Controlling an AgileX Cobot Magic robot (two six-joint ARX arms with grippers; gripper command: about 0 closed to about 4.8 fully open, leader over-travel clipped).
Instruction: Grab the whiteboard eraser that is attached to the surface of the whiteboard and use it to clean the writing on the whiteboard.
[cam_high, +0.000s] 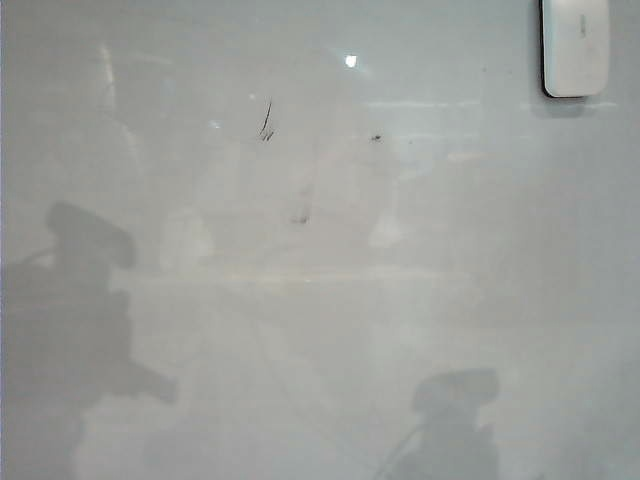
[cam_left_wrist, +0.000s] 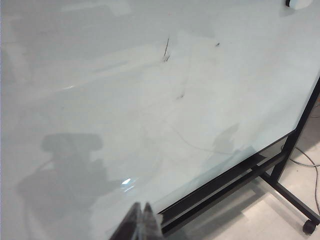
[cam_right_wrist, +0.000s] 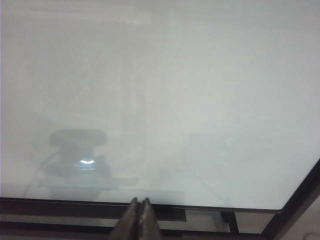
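Hovering off whiteboard (cam_high: 320, 330): both hands (cam_left_wrist: 141, 220) (cam_right_wrist: 140, 220) closed.

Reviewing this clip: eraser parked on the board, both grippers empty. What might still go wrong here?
Short black scuffs remain on the whiteboard, so it may be judged not fully clean. The whiteboard eraser sits at the far top corner, a long reach for another pass. Both left gripper and right gripper are shut and must reopen.
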